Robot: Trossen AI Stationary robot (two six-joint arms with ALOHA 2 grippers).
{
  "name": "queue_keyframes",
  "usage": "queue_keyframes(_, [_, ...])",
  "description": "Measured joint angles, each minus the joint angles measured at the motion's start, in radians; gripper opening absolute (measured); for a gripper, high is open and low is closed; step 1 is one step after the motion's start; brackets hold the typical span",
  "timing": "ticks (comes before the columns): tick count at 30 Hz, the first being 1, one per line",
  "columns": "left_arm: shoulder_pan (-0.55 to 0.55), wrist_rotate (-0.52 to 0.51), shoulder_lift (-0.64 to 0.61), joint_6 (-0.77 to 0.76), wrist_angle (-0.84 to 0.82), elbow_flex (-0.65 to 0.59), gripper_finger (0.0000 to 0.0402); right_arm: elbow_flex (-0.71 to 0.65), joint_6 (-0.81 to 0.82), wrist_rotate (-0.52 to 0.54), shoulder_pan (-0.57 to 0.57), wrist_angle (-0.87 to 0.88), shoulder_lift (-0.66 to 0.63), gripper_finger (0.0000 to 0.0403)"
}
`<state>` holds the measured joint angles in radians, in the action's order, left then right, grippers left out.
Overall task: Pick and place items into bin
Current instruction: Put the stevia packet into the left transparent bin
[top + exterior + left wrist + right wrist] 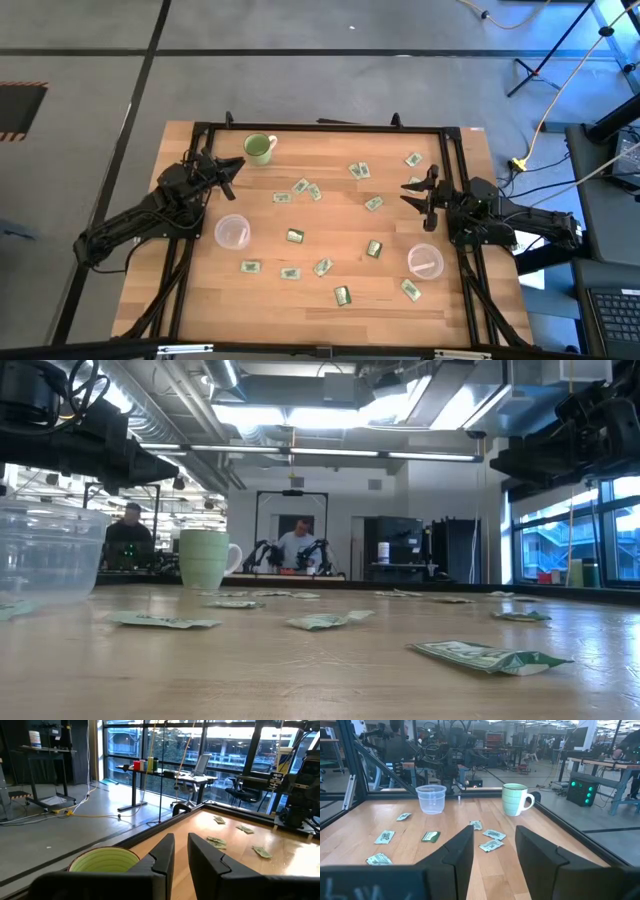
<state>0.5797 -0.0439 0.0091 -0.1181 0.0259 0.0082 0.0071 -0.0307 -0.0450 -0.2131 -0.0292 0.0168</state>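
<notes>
1. Wooden table (200, 300) with a black frame around its edges; green-and-white packets (293, 236) scattered flat across the top, most through the middle and near side, a few toward the far right corner.
2. Light-green mug (259, 148) upright near the far left corner, handle visible in the low view.
3. Two clear plastic cups on the table: left cup (232, 231) at the left side, right cup (425, 261) at the near right. No packet seen inside either.
4. Left gripper (236, 165) held above the table at the far left, just beside the mug and apart from it. Fingers (162, 857) parted by a narrow gap, nothing between them.
5. Right gripper (418, 190) held above the right side of the table, pointing toward the middle. Fingers (460, 851) spread wider than the left pair, nothing between them.
6. No packet touched by either gripper; nearest to the right gripper lies beneath its fingers on the tabletop.
7. Low view: packets lying flat on the wood; one person seated at a desk and another behind a second robot rig, in the room beyond.
</notes>
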Motion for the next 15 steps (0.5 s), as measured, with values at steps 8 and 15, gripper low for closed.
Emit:
queue_keyframes(8, [0.0, 0.0, 0.0, 0.0, 0.0, 0.0, 0.0047, 0.0, 0.0, 0.0, 0.0, -0.001, 0.0, 0.0149])
queue_keyframes(15, [0.0, 0.01, 0.0, 0.0, 0.0, 0.0, 0.0047, 0.0, -0.049, -0.001, 0.0, -0.005, 0.0, 0.0149])
